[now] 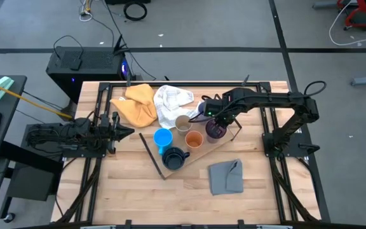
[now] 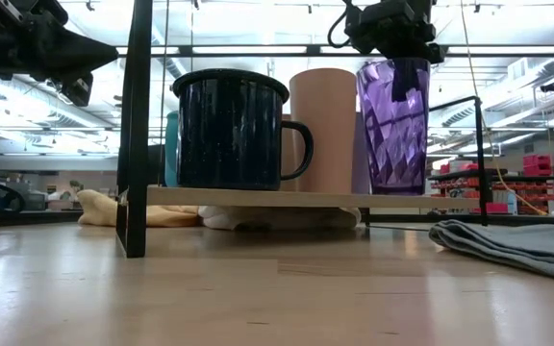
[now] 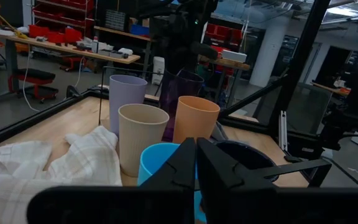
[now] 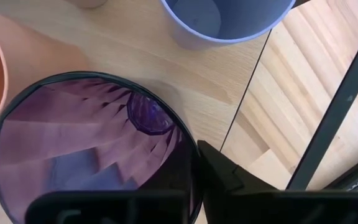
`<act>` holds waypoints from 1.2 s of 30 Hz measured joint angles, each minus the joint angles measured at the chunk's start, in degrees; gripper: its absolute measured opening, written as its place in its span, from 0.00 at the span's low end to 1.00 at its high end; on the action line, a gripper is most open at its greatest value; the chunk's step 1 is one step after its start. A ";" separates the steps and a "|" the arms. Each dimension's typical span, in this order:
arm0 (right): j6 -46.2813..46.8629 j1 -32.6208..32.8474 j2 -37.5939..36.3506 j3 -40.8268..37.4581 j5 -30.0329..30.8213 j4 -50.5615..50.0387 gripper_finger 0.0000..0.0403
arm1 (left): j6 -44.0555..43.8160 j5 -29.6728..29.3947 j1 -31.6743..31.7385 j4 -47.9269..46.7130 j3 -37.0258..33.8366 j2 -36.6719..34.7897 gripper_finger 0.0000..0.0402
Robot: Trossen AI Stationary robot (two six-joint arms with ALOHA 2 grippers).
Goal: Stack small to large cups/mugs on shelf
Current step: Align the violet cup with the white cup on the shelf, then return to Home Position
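High view: six cups [image 1: 194,139] on shelf [image 1: 230,137]; right pincer [image 1: 216,118] clamps purple cup [image 1: 215,130]; left pincer [image 1: 129,131] together.

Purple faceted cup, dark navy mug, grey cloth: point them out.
purple faceted cup [image 2: 393,130], low view, ribbed side wall.
dark navy mug [image 2: 229,130], low view, front wall.
grey cloth [image 1: 225,177], high view, middle fold.

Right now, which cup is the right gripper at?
The purple cup, at the row's right end; the right gripper sits over its rim. The orange cup stands beside it.

Navy mug [image 2: 231,130] glossy enamel; purple cup [image 2: 393,125] faceted translucent plastic; shelf [image 2: 287,199] light wood, matt.
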 joint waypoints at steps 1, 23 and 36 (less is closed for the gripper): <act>-0.15 0.00 0.00 0.00 0.02 0.00 0.07 | 0.00 0.00 0.00 0.00 0.00 0.00 0.05; -0.15 0.00 -0.07 0.00 0.12 0.11 0.27 | -1.03 0.00 -0.02 -0.39 0.00 0.00 0.06; 0.49 -0.01 -0.07 0.00 -0.41 0.11 0.40 | -1.05 0.00 0.00 -0.37 0.00 0.00 0.05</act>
